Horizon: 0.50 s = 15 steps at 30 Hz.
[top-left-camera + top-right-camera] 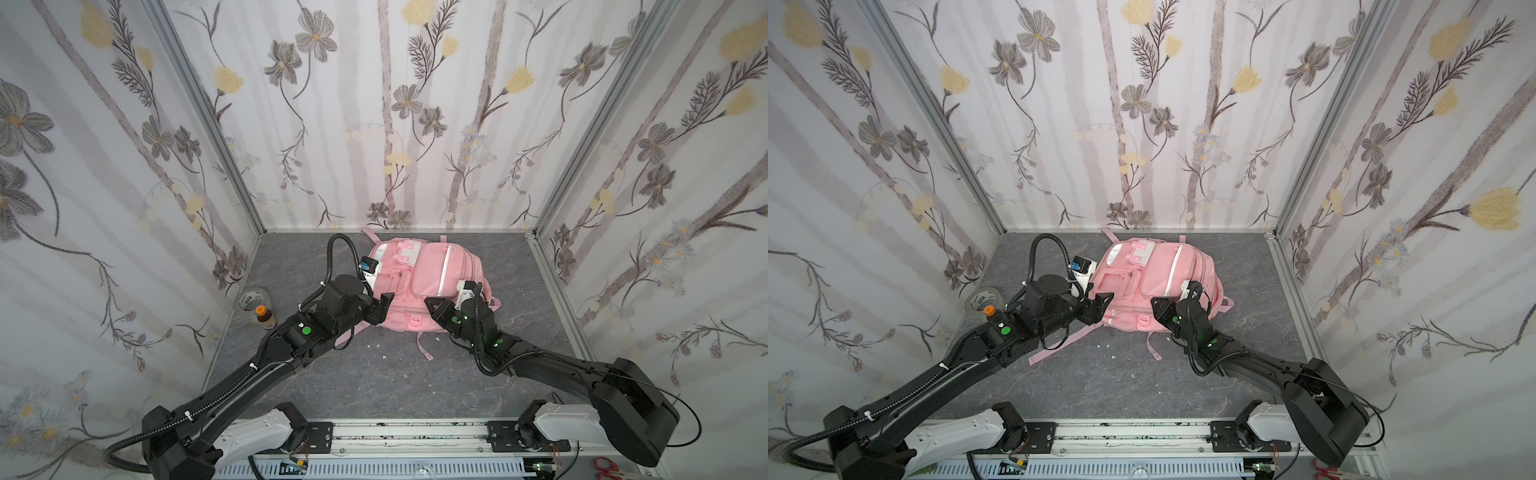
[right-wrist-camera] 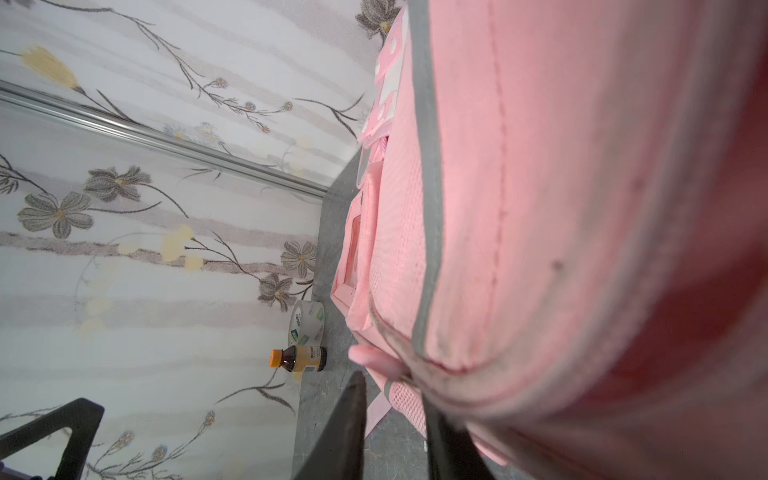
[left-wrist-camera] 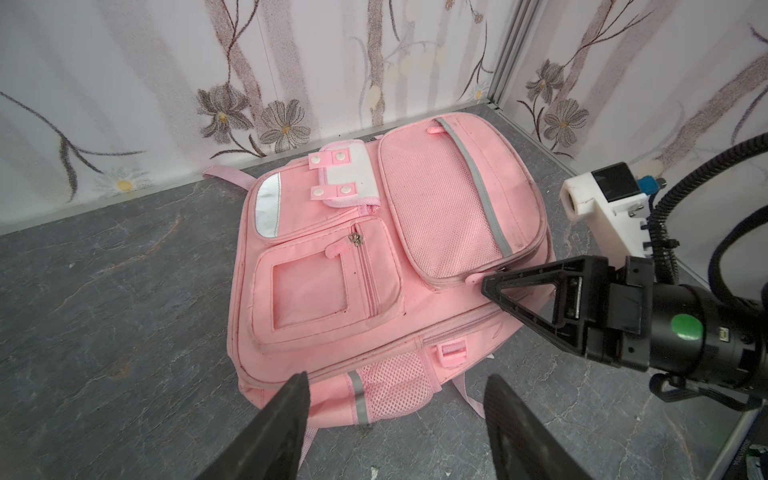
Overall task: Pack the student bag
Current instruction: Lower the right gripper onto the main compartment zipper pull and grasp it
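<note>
The student bag is a pink backpack lying flat, pockets up, at the back middle of the grey table. In the left wrist view its front pockets fill the middle. My left gripper stands open at the bag's near left edge, with nothing between its fingers. My right gripper is at the near right part of the bag. Its jaws stand narrowly apart, tips right at a pink zipper pull of the mesh pocket.
A roll of clear tape and a small brown bottle with an orange cap stand by the left wall. Loose pink straps trail from the bag toward the front. Flowered walls close in three sides.
</note>
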### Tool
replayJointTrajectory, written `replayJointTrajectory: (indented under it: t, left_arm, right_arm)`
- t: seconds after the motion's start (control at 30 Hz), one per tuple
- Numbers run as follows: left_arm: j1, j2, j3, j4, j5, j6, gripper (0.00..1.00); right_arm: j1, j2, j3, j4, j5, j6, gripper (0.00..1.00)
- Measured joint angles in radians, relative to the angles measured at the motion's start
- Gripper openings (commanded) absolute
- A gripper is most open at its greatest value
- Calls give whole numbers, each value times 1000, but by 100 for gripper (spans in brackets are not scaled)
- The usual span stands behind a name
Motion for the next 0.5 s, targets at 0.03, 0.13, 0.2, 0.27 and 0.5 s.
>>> replayJointTrajectory:
  t: [0.03,0.13,0.2,0.27,0.5]
  left_arm:
    - [0,0,0,0,0,0,69]
    - [1,-1,-2,0,0,0,69]
    - [1,0,-3,2,0,1,69]
    - [2,1,-4,5,0,4,69]
    - [4,10,-4,11,10,15,69]
  right_arm:
    - [3,-5,2,-7,-1,-13,24]
    - [17,-23,28,-79,14,-39,30]
    - [27,-31,63,-158,56,-43,35]
    - [39,-32,93,-228,99,-49,36]
    - [73,-8,222,-475,230,-37,38]
